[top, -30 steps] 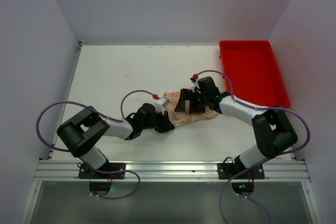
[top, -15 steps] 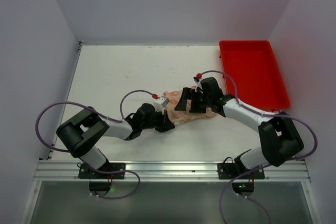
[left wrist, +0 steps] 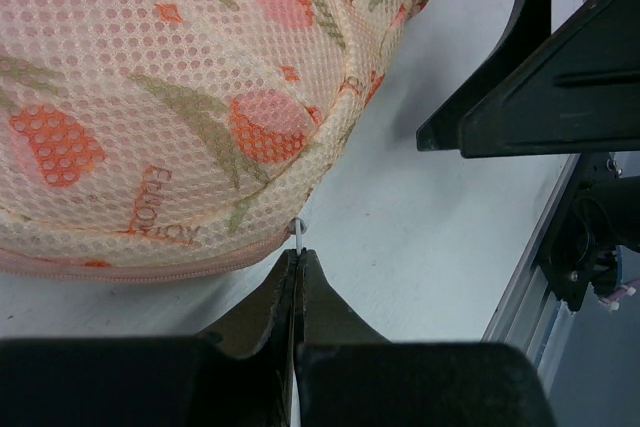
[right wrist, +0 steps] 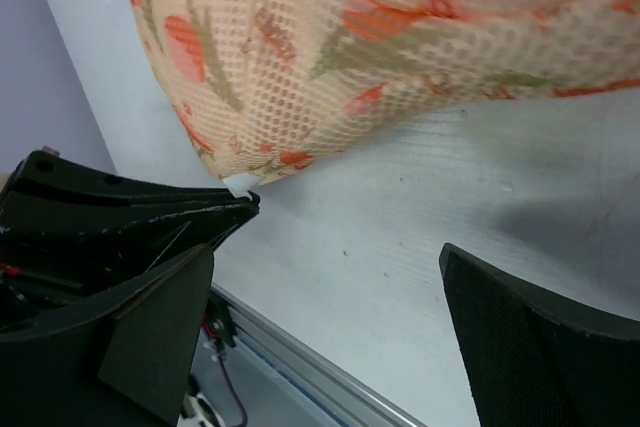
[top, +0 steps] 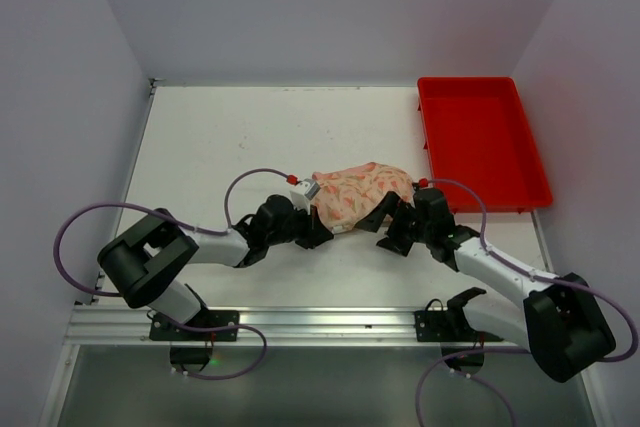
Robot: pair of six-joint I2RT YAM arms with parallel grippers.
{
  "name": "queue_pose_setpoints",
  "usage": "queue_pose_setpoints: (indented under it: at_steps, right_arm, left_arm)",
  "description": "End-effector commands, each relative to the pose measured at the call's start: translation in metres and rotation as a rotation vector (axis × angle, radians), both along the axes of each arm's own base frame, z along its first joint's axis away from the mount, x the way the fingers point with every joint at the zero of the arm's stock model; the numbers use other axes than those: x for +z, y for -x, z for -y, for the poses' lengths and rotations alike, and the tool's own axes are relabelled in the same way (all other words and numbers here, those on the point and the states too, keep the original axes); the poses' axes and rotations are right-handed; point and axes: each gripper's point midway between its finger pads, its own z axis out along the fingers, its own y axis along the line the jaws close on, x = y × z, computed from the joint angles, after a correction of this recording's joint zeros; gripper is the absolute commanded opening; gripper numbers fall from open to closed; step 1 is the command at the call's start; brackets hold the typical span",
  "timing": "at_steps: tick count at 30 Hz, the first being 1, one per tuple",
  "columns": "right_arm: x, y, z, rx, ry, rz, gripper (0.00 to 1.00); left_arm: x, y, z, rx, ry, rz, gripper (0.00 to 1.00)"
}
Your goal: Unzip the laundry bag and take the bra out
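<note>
The floral mesh laundry bag (top: pixel 358 192) lies at mid-table, zipped as far as I can see. My left gripper (top: pixel 322 236) sits at its near-left edge. In the left wrist view the jaws (left wrist: pixel 299 255) are shut on the small white zipper pull (left wrist: pixel 298 234) at the bag's (left wrist: pixel 180 97) seam. My right gripper (top: pixel 397 232) stands open just near-right of the bag, touching nothing. The right wrist view shows the bag (right wrist: pixel 400 37) ahead of the wide-open right gripper (right wrist: pixel 325 257) and the left gripper's tip (right wrist: pixel 235 209) pinching the pull (right wrist: pixel 240 185). The bra is hidden.
A red tray (top: pixel 520 192) stands at the far right of the table. The aluminium rail (top: pixel 330 325) runs along the near edge, close behind both grippers. Grey walls enclose the left, back and right sides.
The right arm has drawn back from on top of the bag toward the near edge, uncovering it. The left gripper has closed on the zipper pull.
</note>
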Motion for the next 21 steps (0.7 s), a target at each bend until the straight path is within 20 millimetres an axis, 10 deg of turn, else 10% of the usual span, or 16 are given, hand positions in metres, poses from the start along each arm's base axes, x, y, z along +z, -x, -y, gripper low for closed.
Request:
queue_pose_setpoints:
  at_steps: [1, 14, 21]
  right_arm:
    - [0.022, -0.022, -0.011, -0.122, -0.157, 0.029, 0.95]
    - [-0.004, -0.052, -0.036, -0.185, -0.248, -0.065, 0.88]
    - [-0.002, -0.053, -0.044, -0.141, -0.264, -0.052, 0.13]
  left_arm:
    - [0.027, -0.008, 0.013, -0.004, 0.069, 0.046, 0.00]
    - [0.034, -0.005, 0.010, -0.003, 0.078, 0.051, 0.00]
    - [0.031, -0.005, -0.005, 0.043, 0.035, 0.067, 0.00]
